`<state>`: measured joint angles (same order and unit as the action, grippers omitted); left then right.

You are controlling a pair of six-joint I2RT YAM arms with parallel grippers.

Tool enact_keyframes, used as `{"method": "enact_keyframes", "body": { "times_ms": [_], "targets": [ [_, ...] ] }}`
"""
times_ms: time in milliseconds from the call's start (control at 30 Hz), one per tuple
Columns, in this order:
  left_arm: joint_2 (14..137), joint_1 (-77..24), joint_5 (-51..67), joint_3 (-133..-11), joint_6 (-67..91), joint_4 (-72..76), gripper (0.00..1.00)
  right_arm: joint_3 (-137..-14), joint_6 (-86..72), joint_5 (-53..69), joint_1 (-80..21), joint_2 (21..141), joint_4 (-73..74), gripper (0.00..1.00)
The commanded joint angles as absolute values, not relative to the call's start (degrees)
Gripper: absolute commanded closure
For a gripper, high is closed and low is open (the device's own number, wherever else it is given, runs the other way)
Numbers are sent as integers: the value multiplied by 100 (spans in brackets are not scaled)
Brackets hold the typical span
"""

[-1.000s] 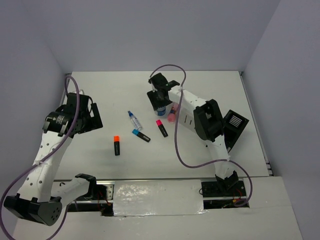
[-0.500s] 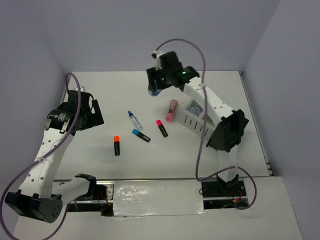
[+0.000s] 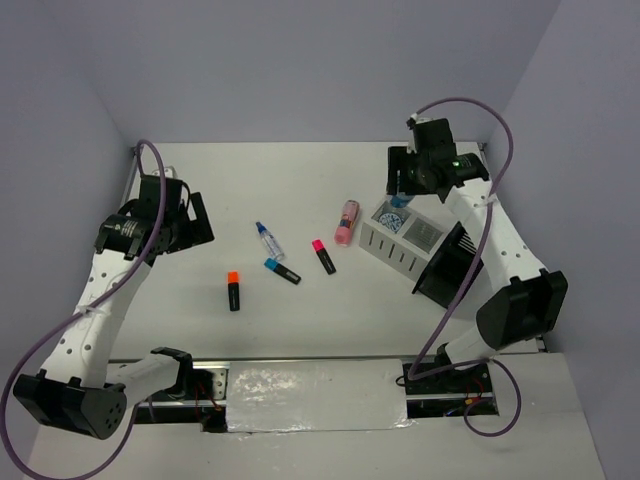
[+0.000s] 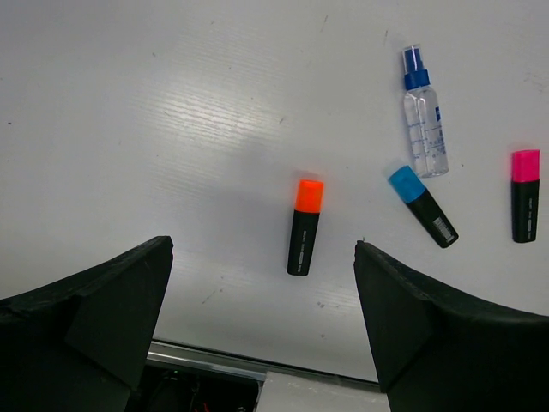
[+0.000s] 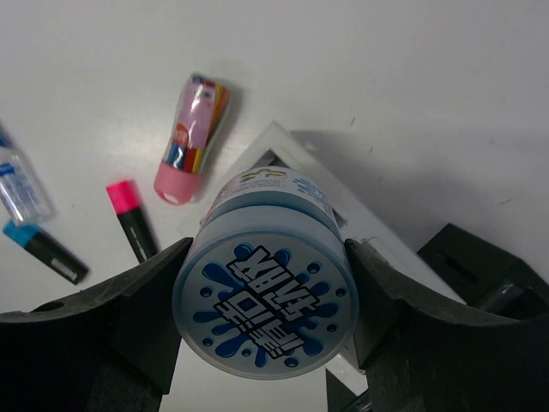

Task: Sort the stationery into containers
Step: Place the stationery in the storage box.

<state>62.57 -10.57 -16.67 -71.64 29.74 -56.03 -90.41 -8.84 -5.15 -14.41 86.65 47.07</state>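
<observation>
Between the fingers (image 5: pixel 129 318) of the right end effector (image 5: pixel 266 257) sits the held blue tin (image 5: pixel 266 296), clamped on its round wall. Its printed flat face is turned to the wrist camera and its axis points away towards the white box (image 3: pixel 392 247) directly beneath. A second blue tin (image 3: pixel 391 222) lies in that box's compartment nearest the end effector, and the black box (image 3: pixel 440 275) adjoins the white box on its other side. To the left of the right end effector the pink tube (image 3: pixel 347 221) lies flat on the worktop (image 3: pixel 300 180), long axis roughly near-to-far, its broad pink end nearer the arm bases. The left end effector (image 4: pixel 263 249) hangs with fingers wide apart and nothing between them. Below its gap lies the orange highlighter (image 4: pixel 304 227), long axis in line with the fingers, cap at the far end. To its right the blue highlighter (image 4: pixel 423 206) lies diagonally, cap towards the orange one. The pink highlighter (image 4: pixel 524 195) and the bottle (image 4: pixel 424 134) each point their caps away from the fingers. Half a second earlier the right end effector held the tin over open worktop to the left of the tube; it has since swung right to above the white box. The left end effector and the loose items are practically unmoved.
</observation>
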Motion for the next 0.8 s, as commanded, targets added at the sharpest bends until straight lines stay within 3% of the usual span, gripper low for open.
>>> {"method": "enact_keyframes", "body": {
  "times_ms": [0, 333, 767],
  "targets": [
    [6275, -1020, -1459, -7163, 2786, -5344, 1, -8851, -826, -203, -1450, 8517, 4149, 100],
    [6161, -1020, -1476, -7102, 2742, -5423, 1, -8140, -923, 211, -1450, 8604, 3842, 100],
    [6021, -1020, -1433, -6891, 2777, -5405, 1, -7875, -835, -167, -1450, 8912, 3858, 100]
  ]
}}
